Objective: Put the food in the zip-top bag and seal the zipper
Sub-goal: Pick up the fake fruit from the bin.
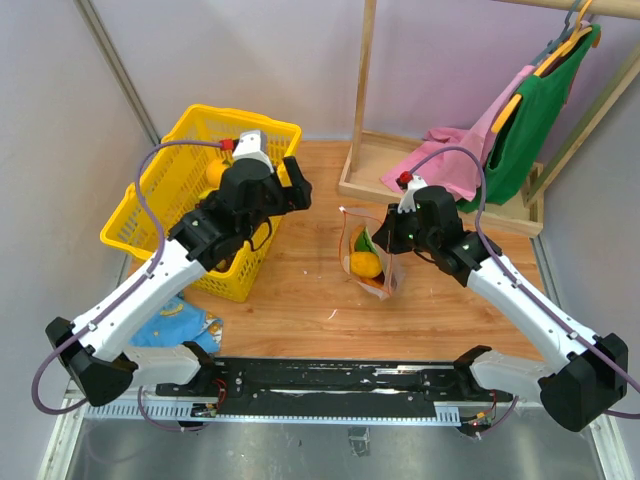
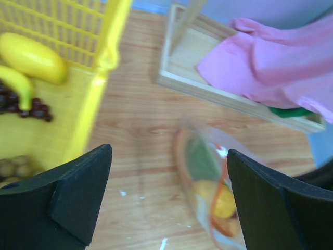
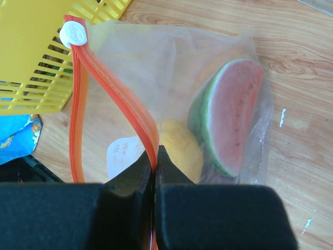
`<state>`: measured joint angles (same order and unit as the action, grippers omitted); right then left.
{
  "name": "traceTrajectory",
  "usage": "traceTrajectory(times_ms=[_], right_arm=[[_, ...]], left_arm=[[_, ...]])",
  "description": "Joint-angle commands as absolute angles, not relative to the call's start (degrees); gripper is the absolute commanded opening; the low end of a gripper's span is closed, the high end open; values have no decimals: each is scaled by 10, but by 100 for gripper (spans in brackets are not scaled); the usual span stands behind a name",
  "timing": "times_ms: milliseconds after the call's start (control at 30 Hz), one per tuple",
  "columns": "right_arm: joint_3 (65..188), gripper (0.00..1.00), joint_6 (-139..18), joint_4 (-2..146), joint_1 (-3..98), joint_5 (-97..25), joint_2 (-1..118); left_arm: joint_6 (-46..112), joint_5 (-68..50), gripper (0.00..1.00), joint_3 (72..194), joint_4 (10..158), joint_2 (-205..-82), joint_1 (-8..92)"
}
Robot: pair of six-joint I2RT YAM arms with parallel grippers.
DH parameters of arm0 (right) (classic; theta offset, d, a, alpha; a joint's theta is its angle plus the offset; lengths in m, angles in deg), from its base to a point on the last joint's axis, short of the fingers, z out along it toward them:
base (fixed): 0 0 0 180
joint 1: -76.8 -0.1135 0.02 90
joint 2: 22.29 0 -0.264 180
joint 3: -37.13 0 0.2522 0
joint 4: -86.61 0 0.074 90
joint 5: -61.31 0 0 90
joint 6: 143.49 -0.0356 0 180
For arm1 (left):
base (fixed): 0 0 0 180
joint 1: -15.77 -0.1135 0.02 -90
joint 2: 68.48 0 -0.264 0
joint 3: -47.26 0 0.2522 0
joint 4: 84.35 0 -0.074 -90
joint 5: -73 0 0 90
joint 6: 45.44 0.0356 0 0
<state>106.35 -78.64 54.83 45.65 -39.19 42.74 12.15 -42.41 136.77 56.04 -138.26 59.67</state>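
Your right pincer (image 3: pixel 156 174) is clamped tight on the zipper (image 3: pixel 112 86), holding the bag (image 3: pixel 171 57) agape mid-table (image 1: pixel 300 300), with the slider (image 3: pixel 73 34) at its eleven o'clock and the watermelon (image 3: pixel 234 112) inside. Your left pincer (image 2: pixel 169 156) hangs wide open and empty. The basket (image 2: pixel 112 47) at its ten o'clock holds a banana (image 2: pixel 31 57). Loading's the step, I'd say: next, dip left for that banana.

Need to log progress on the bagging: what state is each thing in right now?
zip-top bag, mouth open
zipper, unsealed, slider at one end
watermelon wedge, inside the bag
left hand, open, empty
right hand, shut on the zipper
yellow basket, food inside
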Motion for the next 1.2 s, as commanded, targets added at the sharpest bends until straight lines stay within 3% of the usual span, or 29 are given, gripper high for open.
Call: traceTrajectory(times_ms=[0, 467, 767, 1167], right_arm=[[1086, 3, -760, 537, 450, -388, 416], [1093, 3, -744, 531, 451, -398, 427], [1093, 2, -740, 540, 450, -412, 437], [1095, 3, -729, 540, 450, -411, 442]], left_arm=[[181, -405, 96, 1392, 496, -1367, 536], [296, -375, 99, 1417, 385, -1441, 306], [415, -432, 97, 1403, 429, -1565, 236], [420, -443, 92, 1451, 430, -1731, 167]])
